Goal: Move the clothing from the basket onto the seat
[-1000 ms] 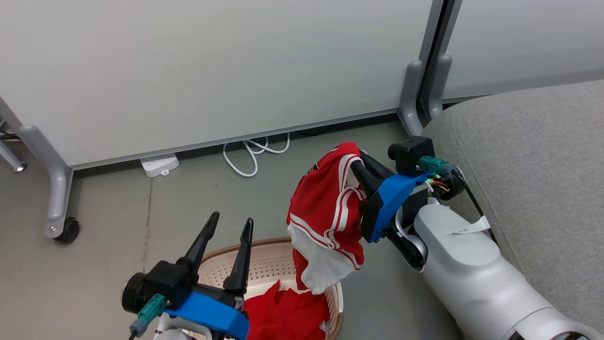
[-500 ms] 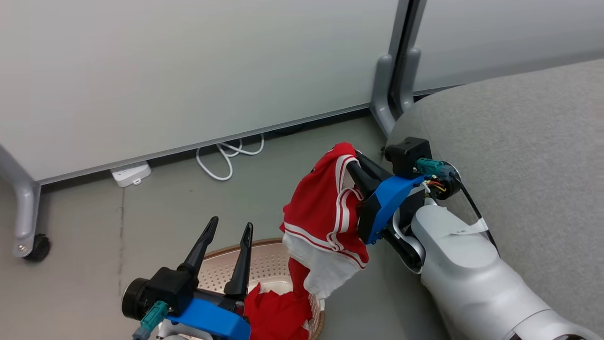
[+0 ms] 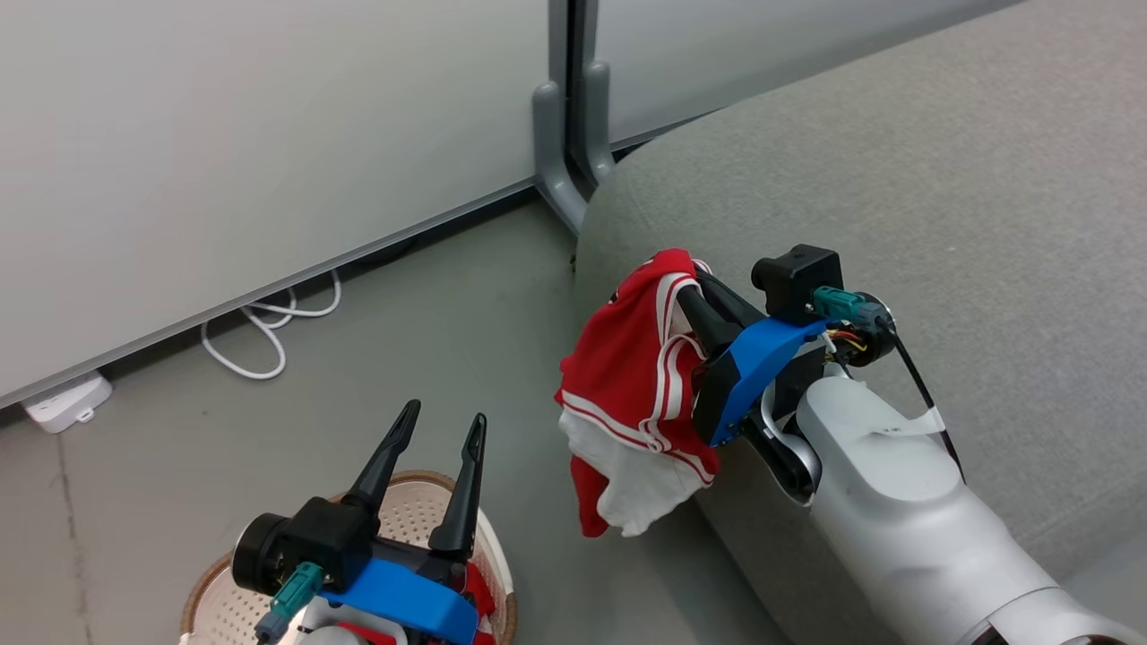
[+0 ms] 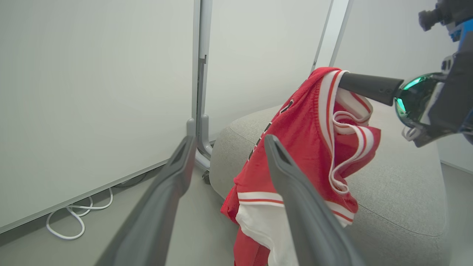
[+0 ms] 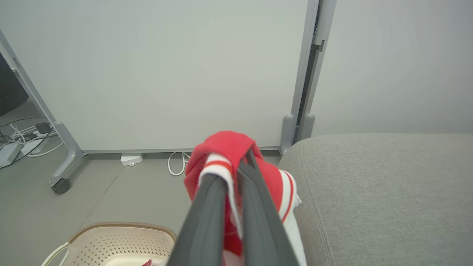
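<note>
Jersey (image 3: 632, 385), red with white stripes, hangs pinched at its top fold between the pressed-together fingers of my right gripper (image 3: 692, 296). It drapes down beside the rounded corner of the grey seat (image 3: 896, 161), well apart from the basket (image 5: 125, 224). I cannot tell whether the cloth touches the cushion. Its lettering is mostly folded out of sight. My left gripper (image 3: 445, 414) hovers over the basket, fingers spread and empty, covering all but a scrap of red cloth (image 3: 479, 596) inside.
</note>
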